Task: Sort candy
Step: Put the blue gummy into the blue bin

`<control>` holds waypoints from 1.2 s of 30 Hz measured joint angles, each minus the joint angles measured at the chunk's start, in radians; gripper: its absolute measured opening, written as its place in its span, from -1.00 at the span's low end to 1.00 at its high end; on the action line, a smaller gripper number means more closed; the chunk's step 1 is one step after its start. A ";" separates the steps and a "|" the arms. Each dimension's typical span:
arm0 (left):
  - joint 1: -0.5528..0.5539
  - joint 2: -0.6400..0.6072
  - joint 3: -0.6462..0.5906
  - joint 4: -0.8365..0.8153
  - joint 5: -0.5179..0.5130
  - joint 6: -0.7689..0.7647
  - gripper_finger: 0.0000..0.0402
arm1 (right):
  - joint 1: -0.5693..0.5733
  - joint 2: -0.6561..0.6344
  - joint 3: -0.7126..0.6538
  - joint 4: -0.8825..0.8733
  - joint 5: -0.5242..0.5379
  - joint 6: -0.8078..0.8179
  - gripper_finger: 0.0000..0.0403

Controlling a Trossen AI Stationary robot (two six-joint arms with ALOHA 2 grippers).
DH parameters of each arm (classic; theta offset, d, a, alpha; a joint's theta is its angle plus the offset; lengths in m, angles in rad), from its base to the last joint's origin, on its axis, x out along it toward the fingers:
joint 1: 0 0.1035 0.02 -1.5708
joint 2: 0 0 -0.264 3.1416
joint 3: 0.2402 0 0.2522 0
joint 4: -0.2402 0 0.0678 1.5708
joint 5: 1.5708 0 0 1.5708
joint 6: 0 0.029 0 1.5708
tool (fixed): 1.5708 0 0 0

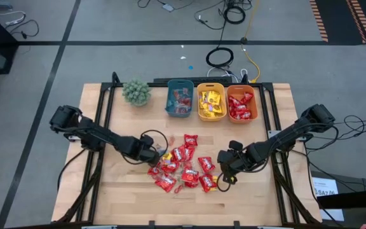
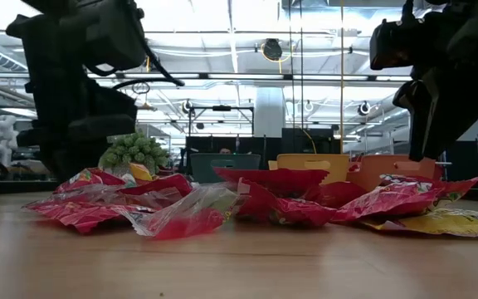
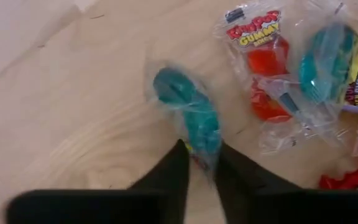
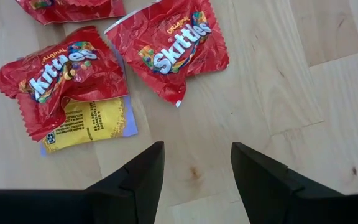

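The table [image 1: 107, 191] is pale butcher-block wood with a black frame under it, standing on a grey floor [image 1: 56, 63] crossed by dark tape lines and loose cables. Along the table's 12 o'clock edge sit a green plant [image 1: 136, 92], a teal bin [image 1: 180, 98], a yellow bin [image 1: 211, 102] and an orange bin [image 1: 242, 104], each bin already holding some sweets. The candy [image 1: 183, 168] lies in a loose heap near the table's middle, mostly red packets with a few yellow ones. The left gripper [image 1: 152, 154] sits at the heap's 9 o'clock side, and the left wrist view shows its fingers [image 3: 169, 177] pinched on a clear wrapper with a teal sweet [image 3: 188, 112], beside more clear-wrapped gummies. The right gripper [image 1: 226, 173] hovers at the heap's 3 o'clock edge, its fingers [image 4: 145, 171] spread and empty over bare wood, just short of two red packets [image 4: 166, 50] and a yellow packet [image 4: 89, 124] tucked under one of them. In the low view the room behind is a bright hall with ceiling lights, a white column and dark equipment.
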 joint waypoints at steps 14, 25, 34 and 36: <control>0.159 -0.324 0.113 -0.258 -0.141 0.277 -0.98 | 0.013 0.000 0.000 0.000 0.005 0.047 -0.12; 0.631 -0.265 0.272 0.057 0.036 0.955 -0.99 | -0.013 0.000 0.000 0.003 0.009 0.115 -0.12; 0.816 0.086 0.565 0.117 0.240 1.257 -0.83 | -0.035 0.000 0.000 0.003 0.086 0.337 -0.12; 0.823 0.145 0.629 0.110 0.245 1.282 -0.71 | -0.035 0.000 0.000 0.003 0.112 0.391 -0.12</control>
